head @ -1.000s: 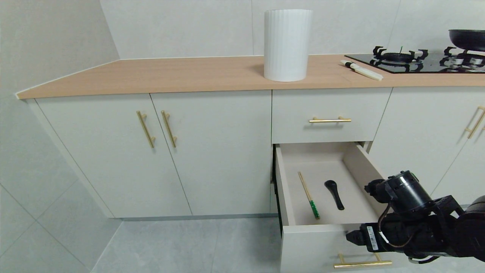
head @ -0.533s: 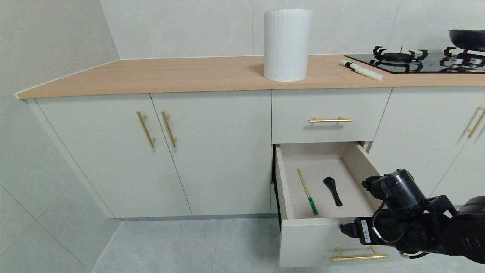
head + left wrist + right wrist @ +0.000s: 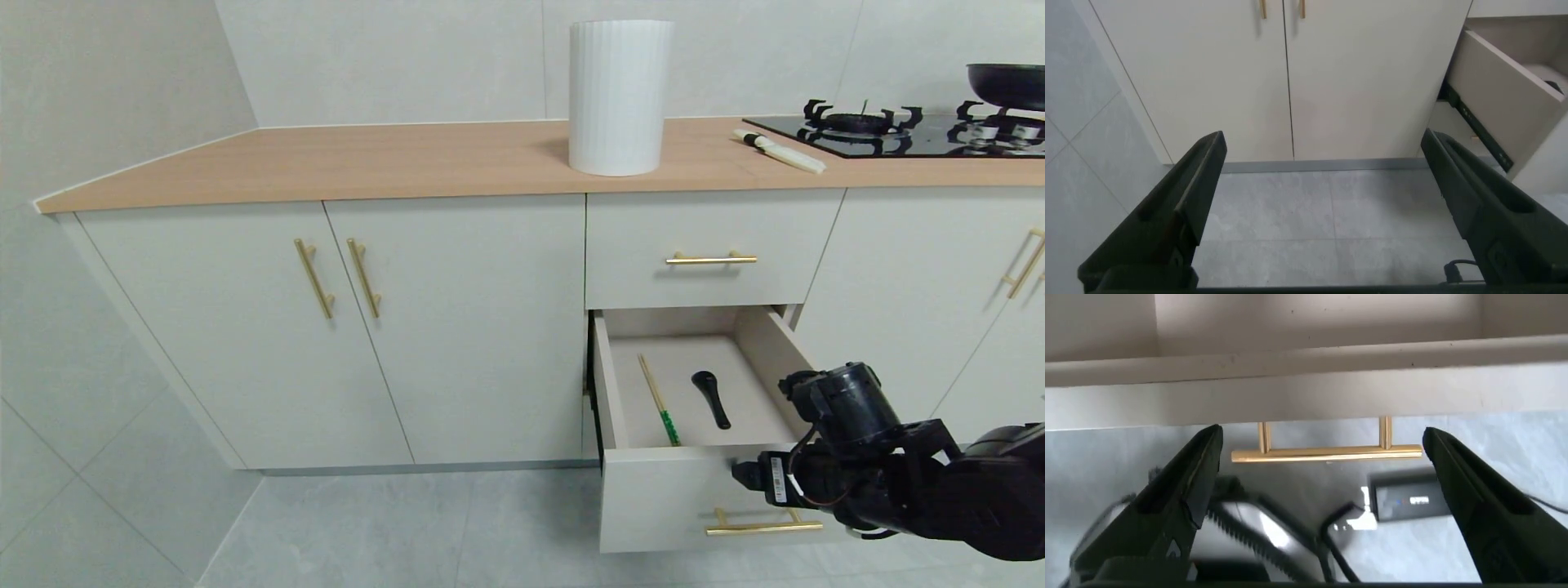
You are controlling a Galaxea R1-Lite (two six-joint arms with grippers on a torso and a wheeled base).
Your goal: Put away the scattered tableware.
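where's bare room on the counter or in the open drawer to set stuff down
Widest bare stretch: the countertop from its left corner to the white canister. A smaller patch sits between canister and brush. In the drawer, a strip is free between spoon and right wall; chopsticks crowd the left.

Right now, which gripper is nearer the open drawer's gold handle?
Right. The right gripper sits directly in front of the handle, open. The left gripper hangs over the floor before the closed cabinet doors, off to the drawer's side.
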